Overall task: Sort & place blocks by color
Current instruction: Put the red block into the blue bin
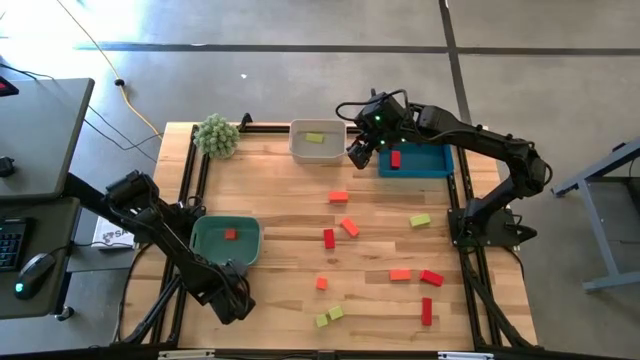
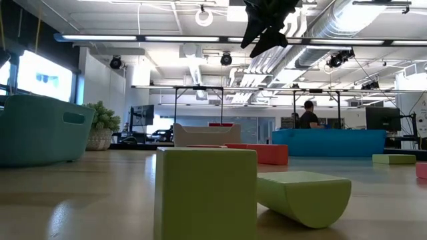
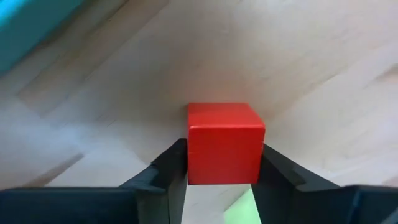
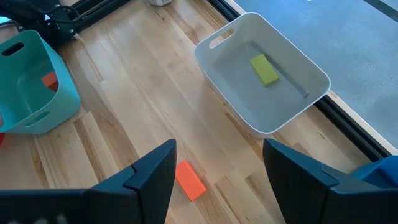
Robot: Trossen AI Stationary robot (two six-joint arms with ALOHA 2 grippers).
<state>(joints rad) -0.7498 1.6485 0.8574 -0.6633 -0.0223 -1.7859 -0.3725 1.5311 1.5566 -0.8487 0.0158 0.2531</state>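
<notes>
While the left gripper [image 3: 222, 174] clamps a red cube [image 3: 224, 142] at the table's near-left, the right gripper [image 4: 217, 180] hangs apart beside the white tray [image 4: 264, 81].

Table [image 1: 300, 200] under me is pale wood planks, smooth with a slight sheen; its frame [image 1: 200, 160] looks like black metal rail. Red cube [image 3: 224, 142] between my fingers [image 3: 163, 171] is smooth and matt, fingers matt black plastic. White tray [image 4: 264, 74] and teal bin [image 4: 31, 84] both look like smooth plastic.
</notes>
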